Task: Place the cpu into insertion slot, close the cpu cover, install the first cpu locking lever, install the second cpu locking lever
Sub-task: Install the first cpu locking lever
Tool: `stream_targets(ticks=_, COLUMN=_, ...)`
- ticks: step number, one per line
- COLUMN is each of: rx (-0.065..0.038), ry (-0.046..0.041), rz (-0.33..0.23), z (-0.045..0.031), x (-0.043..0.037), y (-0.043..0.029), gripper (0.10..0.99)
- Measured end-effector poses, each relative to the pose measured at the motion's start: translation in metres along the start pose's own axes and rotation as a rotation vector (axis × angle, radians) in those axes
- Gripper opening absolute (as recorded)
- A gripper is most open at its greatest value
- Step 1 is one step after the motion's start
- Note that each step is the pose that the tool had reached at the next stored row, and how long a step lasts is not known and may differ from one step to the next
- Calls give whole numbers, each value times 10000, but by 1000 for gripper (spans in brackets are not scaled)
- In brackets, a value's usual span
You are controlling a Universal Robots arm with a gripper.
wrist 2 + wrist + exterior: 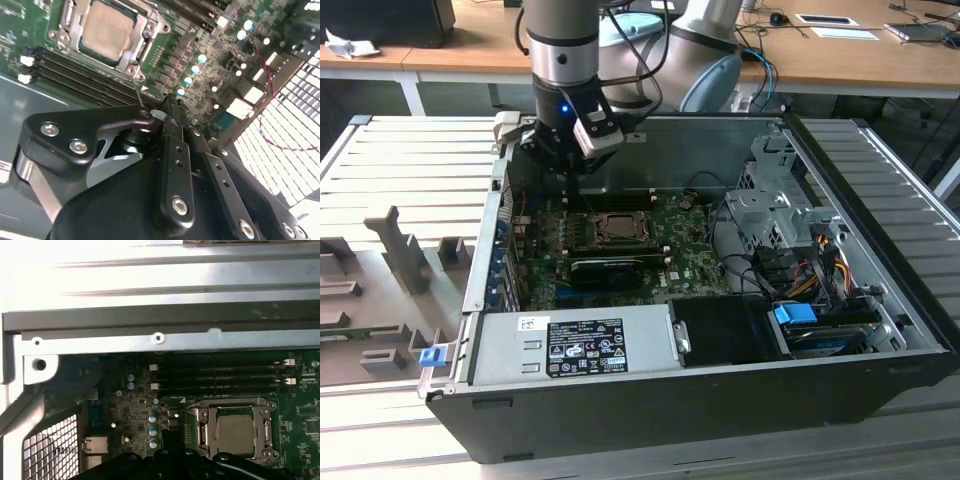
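The cpu is a pale square chip lying in the insertion slot on the green motherboard. The silver cpu cover lies flat around it, and the chip shows through its cut-out centre. In the second wrist view, my gripper has its black fingers closed together with nothing between them. It hovers off one corner of the socket, beside the memory slots. A thin metal lever runs from that corner toward the fingertips. In the exterior view, my gripper hangs over the board's far edge, behind the socket.
The open computer case walls in the board. A memory module sits in front of the socket and a power supply runs along the near side. Drive cages and cables fill the exterior view's right. Desks stand behind the arm.
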State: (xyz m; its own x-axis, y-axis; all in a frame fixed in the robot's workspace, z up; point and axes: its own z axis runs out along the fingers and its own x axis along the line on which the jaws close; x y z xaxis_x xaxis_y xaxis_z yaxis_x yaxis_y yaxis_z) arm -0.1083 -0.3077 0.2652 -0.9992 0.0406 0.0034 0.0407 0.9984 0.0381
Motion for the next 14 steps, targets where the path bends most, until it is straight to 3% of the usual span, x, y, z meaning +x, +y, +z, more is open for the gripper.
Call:
stream_targets(ticks=6, rx=23, ry=-1, rz=-3, z=44, x=33, y=43, gripper=106)
stream_targets(ticks=10, rx=31, ry=4, rz=-141, z=72, x=39, y=168, gripper=106)
stream_targets(ticks=14, rx=39, ry=4, rz=-164, z=77, x=18, y=191, gripper=106)
